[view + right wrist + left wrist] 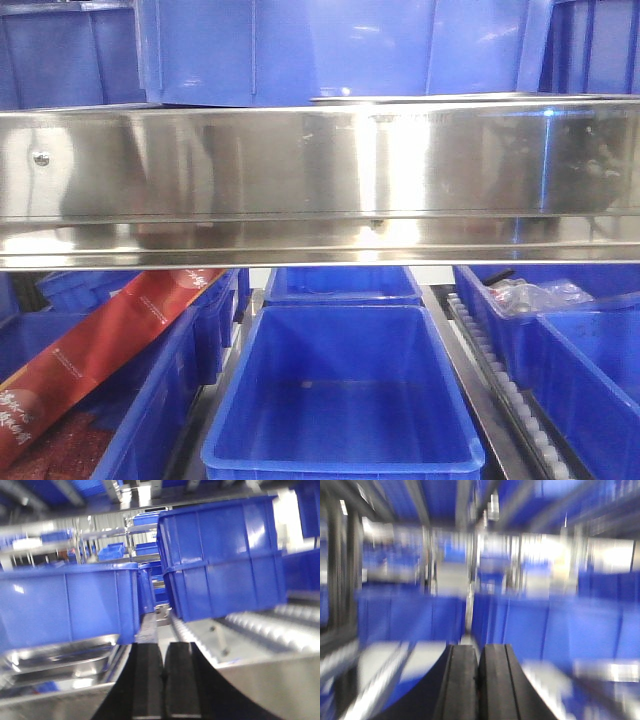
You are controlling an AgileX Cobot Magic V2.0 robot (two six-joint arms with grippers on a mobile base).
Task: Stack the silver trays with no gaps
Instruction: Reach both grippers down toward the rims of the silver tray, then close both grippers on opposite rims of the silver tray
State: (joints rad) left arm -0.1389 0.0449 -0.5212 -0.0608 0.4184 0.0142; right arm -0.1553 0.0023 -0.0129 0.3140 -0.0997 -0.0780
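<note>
In the right wrist view, shiny silver trays [62,652] with shallow curved rims lie low on the left, in front of a blue bin. They seem to rest one on another, but blur hides how they fit. My right gripper [163,646] is shut with nothing between its black fingers, just right of the trays' near corner and apart from them. My left gripper [479,649] is also shut and holds nothing. Its view is heavily blurred and shows only blue bins and metal shelf frames and rails ahead. Neither gripper appears in the front view, and no tray is plainly visible there.
A broad steel shelf beam [320,185] with screws spans the front view. Blue bins stand above it, and an empty blue bin [345,390] sits below. A red packet [95,355] leans in the left bin. Stacked blue bins [220,555] and a roller track [280,622] lie right of my right gripper.
</note>
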